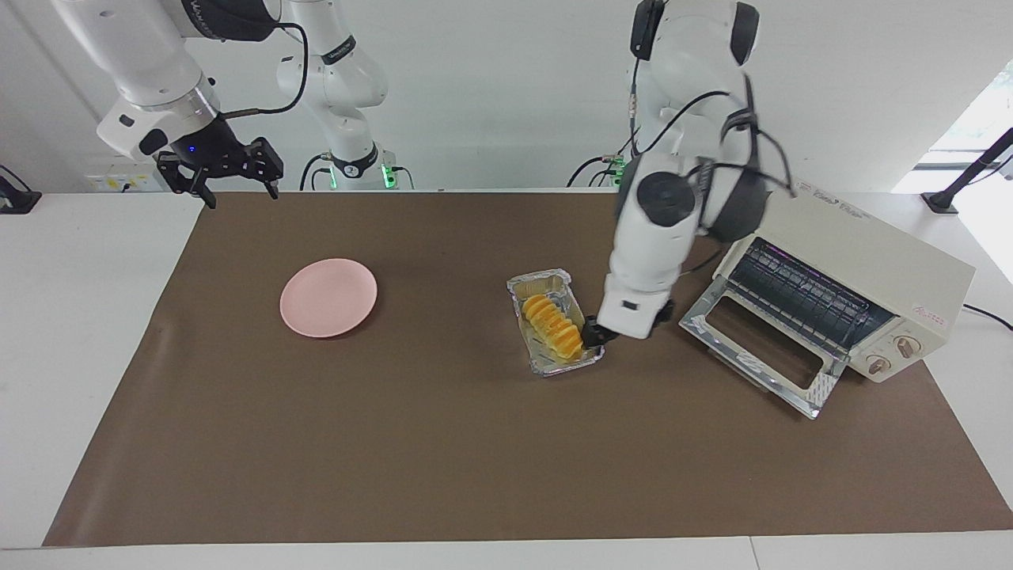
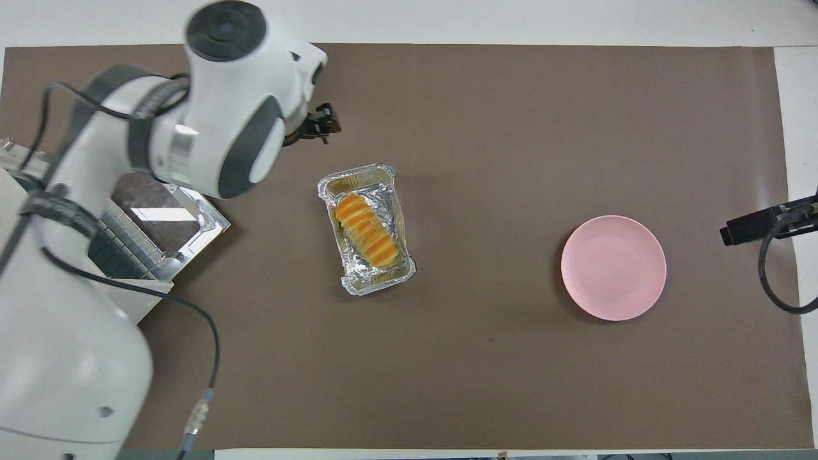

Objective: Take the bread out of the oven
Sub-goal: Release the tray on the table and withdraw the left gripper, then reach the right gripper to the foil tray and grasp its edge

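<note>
Brown mat, bread in foil tray

White table with a brown mat covering most of its top, bare white margins at 3 and 9 o'clock in the facing view. Plain white wall at 12 o'clock, socket strip low on it near 10. Bright daylight from a window at 2 o'clock.
</note>
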Robot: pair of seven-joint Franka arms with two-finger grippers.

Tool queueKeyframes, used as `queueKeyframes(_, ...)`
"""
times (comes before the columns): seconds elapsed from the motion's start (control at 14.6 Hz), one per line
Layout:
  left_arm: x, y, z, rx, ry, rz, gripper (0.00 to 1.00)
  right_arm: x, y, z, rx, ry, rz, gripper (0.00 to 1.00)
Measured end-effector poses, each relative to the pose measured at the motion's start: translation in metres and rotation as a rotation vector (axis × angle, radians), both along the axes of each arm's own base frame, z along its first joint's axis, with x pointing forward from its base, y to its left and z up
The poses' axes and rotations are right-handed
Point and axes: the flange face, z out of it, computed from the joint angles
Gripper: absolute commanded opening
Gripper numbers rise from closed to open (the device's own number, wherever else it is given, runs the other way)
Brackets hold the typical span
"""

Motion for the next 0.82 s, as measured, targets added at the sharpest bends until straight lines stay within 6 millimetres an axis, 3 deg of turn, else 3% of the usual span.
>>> queueKeyframes(0.14,-0.011,0.091,0.059,-0.013,0.032,0.009,1.00,-0.001,0.000,-0.001,0.000,0.008,0.001,1.00)
queueKeyframes(0.27,-0.033,0.148,0.092,-0.025,0.075,-0.013,1.00,-0.002,0.003,-0.002,0.002,0.018,0.004,1.00)
queueKeyframes(0.41,-0.056,0.182,0.103,-0.041,0.114,-0.052,1.00,0.000,0.014,-0.004,0.004,0.003,0.025,1.00)
queueKeyframes(0.55,-0.076,0.203,0.106,-0.055,0.147,-0.075,1.00,0.007,0.043,-0.015,0.002,-0.040,0.041,1.00)
queueKeyframes(0.82,-0.102,0.222,0.099,-0.077,0.187,-0.109,1.00,0.021,0.140,-0.068,0.002,-0.060,0.038,1.00)
